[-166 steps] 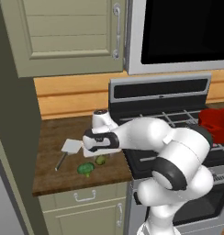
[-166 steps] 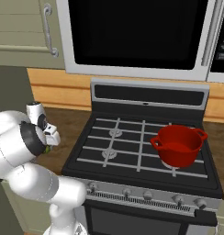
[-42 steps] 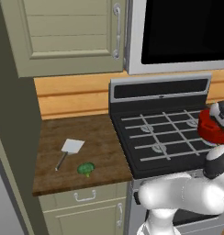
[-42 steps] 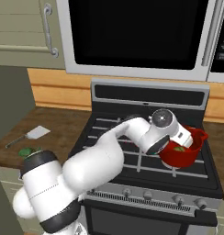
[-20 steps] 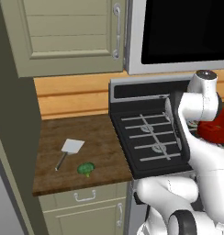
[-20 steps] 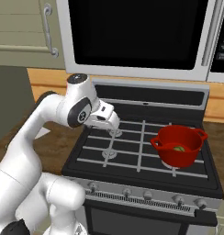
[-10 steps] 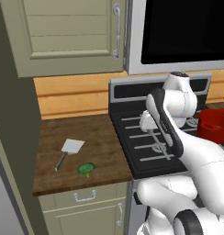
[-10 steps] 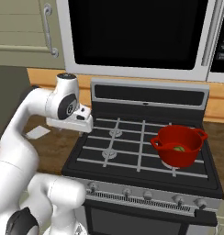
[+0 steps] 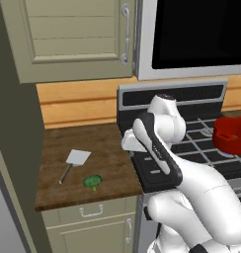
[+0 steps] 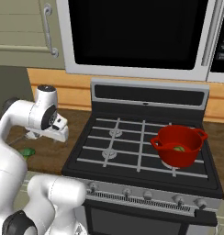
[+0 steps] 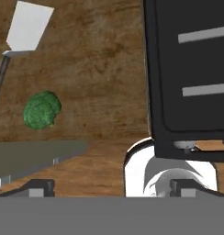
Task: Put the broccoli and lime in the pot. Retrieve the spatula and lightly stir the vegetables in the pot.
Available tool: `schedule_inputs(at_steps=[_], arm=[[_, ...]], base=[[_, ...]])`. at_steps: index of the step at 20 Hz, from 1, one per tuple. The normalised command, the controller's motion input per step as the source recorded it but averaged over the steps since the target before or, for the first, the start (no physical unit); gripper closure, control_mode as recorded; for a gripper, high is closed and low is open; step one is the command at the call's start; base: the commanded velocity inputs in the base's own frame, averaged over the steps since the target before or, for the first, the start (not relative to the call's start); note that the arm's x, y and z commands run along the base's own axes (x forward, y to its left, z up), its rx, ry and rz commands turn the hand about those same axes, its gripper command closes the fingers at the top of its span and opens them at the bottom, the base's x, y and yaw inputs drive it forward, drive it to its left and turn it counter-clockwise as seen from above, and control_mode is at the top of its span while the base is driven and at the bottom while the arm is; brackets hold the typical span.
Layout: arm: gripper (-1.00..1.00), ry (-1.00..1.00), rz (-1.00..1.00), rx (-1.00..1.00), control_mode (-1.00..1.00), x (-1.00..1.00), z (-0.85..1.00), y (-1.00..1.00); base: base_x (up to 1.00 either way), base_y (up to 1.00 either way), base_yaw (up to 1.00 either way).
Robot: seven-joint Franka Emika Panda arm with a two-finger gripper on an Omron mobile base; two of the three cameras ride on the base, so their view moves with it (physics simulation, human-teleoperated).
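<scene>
Wooden counter (image 9: 107, 148) holds the broccoli (image 11: 42, 109), right of the spread tool (image 11: 112, 187).

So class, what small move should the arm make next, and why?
Probably drop toward the broccoli with the gripper open. It lies on the counter beside the spatula, while something green already sits in the pot.
</scene>
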Motion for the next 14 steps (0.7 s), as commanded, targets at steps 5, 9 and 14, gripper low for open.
schedule_inputs(at_steps=[5, 9, 14], arm=[[-1.00, 0.00, -0.18, 0.11, -1.00, 0.01, -0.26, 0.77], [-1.00, 0.00, -0.21, 0.09, -1.00, 0.21, -0.30, 0.56], [-1.00, 0.00, -0.18, 0.05, -1.00, 0.05, -0.42, 0.28]], base=[[0.00, 0.00, 0.00], [0.00, 0.00, 0.00], [0.00, 0.00, 0.00]])
